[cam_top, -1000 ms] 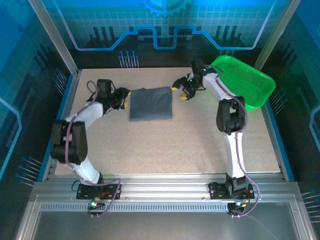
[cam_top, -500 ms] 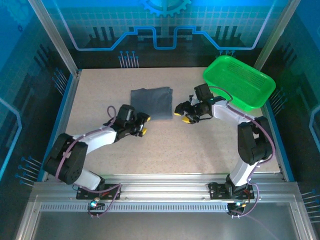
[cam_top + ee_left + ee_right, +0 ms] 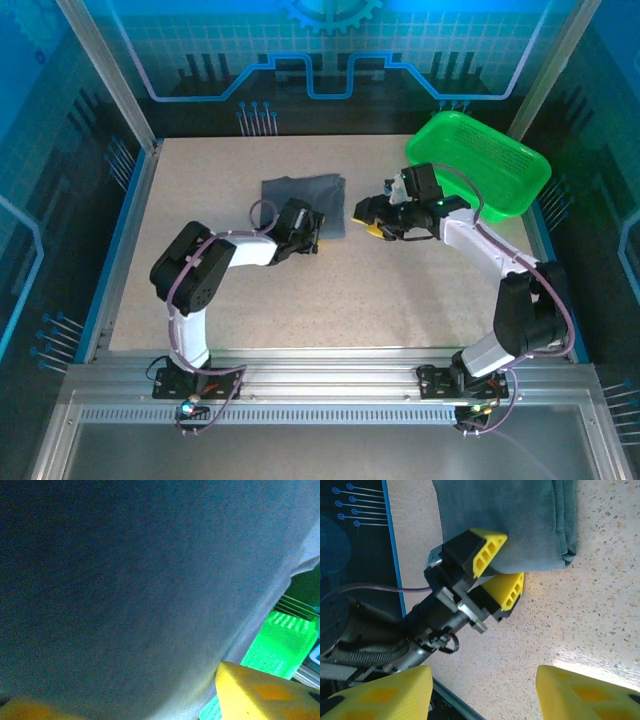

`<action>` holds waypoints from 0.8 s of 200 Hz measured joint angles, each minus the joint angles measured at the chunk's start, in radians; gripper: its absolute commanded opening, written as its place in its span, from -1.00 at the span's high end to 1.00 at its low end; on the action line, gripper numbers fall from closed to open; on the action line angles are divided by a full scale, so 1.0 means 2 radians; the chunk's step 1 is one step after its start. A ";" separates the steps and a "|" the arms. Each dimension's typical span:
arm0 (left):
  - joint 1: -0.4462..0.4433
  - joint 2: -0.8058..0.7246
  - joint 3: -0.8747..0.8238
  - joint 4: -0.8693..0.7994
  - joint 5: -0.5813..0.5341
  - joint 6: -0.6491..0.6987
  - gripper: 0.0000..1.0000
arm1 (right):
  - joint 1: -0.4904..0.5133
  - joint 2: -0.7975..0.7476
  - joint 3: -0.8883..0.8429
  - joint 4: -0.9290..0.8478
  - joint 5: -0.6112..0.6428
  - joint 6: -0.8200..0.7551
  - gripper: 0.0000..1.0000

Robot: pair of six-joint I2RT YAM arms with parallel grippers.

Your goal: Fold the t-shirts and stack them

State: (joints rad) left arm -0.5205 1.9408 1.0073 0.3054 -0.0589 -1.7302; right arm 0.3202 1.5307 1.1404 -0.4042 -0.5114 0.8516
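Folded shirt [image 3: 300, 195] flat on the far middle of the desk [image 3: 380, 290], long axis left to right; left tool [image 3: 308, 228] at its near right corner, fingers [image 3: 490, 552] astride the edge, cloth between them, clamped or not impossible to tell; right tool [image 3: 372, 216] just beside the right edge, apart from the cloth, jaws spread on nothing; left arm therefore nearer, probably best placed for the coming grasp; basket [image 3: 470, 160] at far right, no cloth seen inside.
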 measured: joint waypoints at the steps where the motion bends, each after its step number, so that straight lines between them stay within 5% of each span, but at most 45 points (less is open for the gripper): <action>1: 0.000 0.000 0.000 0.000 0.000 0.000 -0.07 | 0.000 0.000 0.000 0.000 0.000 0.000 -0.11; 51: -0.001 0.033 0.018 0.019 -0.026 -0.031 1.00 | -0.014 -0.024 -0.011 0.006 -0.011 0.000 -0.32; 91: 0.051 0.033 0.018 0.023 -0.017 -0.008 1.00 | -0.022 -0.091 -0.013 0.039 -0.010 -0.002 -0.42; 139: 0.219 0.033 0.027 0.010 0.065 0.113 1.00 | -0.027 -0.098 -0.022 0.046 -0.006 -0.002 -0.41; 160: 0.293 0.067 0.098 -0.023 0.130 0.195 1.00 | -0.027 -0.098 -0.027 0.046 -0.002 -0.002 -0.41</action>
State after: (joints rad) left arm 0.0662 2.0754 1.2034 0.2584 0.2012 -1.3411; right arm 0.2672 1.3354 1.0855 -0.3126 -0.5152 0.8482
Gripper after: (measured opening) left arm 0.115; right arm 0.708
